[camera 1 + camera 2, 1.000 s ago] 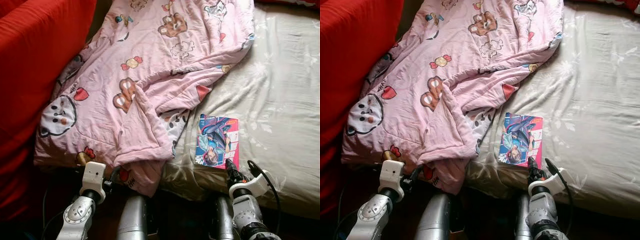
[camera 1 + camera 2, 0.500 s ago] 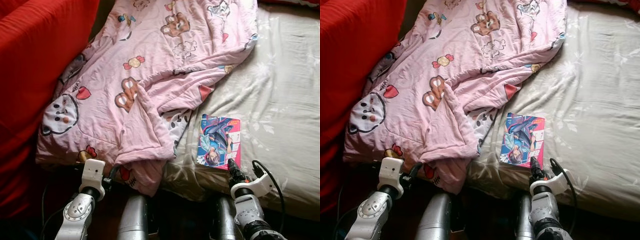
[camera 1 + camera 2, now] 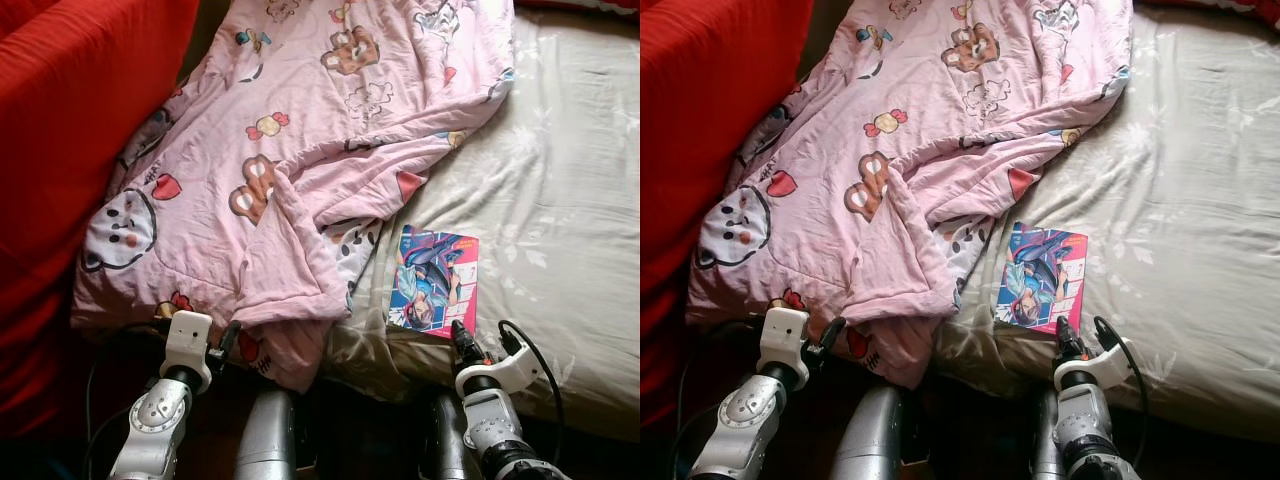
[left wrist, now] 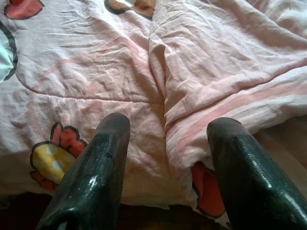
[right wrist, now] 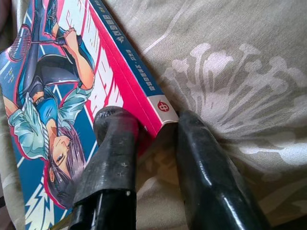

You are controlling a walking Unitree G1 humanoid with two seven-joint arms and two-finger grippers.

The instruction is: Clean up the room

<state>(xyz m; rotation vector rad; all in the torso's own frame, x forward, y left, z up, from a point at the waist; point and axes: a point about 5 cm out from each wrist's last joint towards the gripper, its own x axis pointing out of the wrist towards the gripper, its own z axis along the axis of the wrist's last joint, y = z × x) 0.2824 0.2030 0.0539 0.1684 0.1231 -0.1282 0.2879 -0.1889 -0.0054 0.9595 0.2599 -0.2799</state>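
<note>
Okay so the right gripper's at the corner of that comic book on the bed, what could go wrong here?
The right gripper straddles only the book's bottom corner, so the book may pivot or slip out when lifted. One finger presses into the bedsheet and could pinch fabric along with it.

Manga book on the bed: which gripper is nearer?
Right. The right gripper straddles the manga book at its near corner; the left gripper faces the pink blanket's edge, well to the book's left.
</note>
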